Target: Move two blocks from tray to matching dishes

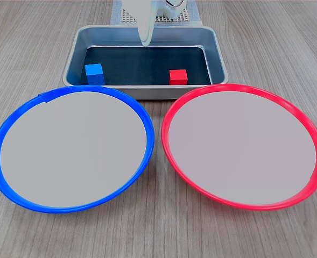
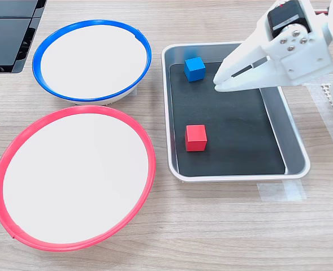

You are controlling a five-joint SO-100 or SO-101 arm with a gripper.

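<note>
Setting: a robot test bench, likely a lab or office
Surface: a wood-grain laminate tabletop [image 1: 34,48] is seen in both exterior views
Fixtures: a white printed arm [image 2: 302,48] is mounted; clear tape [image 2: 279,192] is stuck down
Props: colour-coded plates and cubes are laid out
</note>
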